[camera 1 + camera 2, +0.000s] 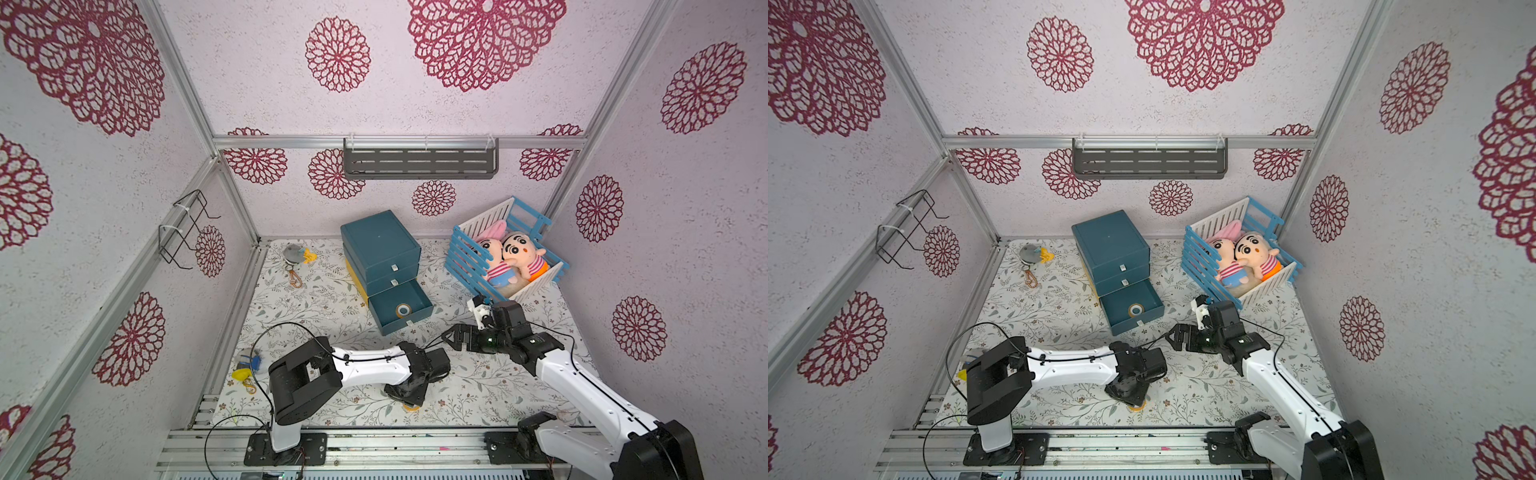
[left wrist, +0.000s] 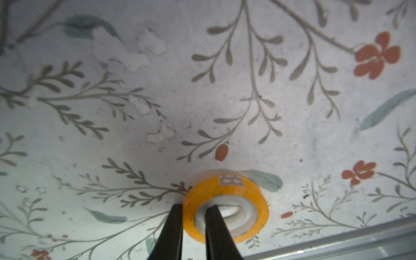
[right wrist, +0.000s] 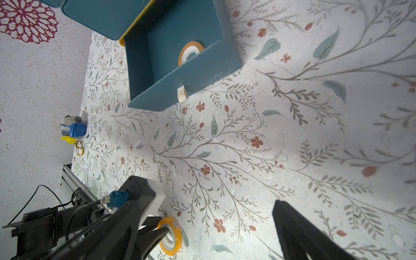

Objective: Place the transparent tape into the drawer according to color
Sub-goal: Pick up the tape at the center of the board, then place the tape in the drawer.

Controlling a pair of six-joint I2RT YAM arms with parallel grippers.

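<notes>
On the floral tabletop [image 1: 316, 307], one yellow-orange tape roll [image 1: 402, 310] lies inside the open bottom drawer [image 1: 390, 328]. In front of that drawer, the left jaws pinch the wall of a second yellow-orange roll [image 2: 225, 191]; beside the drawer, the right jaws stand spread.

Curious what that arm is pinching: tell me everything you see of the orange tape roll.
The orange tape roll is a glossy yellow-orange ring on a white core, a grey tab on its rim. It lies flat on the floral mat; the left gripper pinches its wall, one jaw inside the hole.
</notes>
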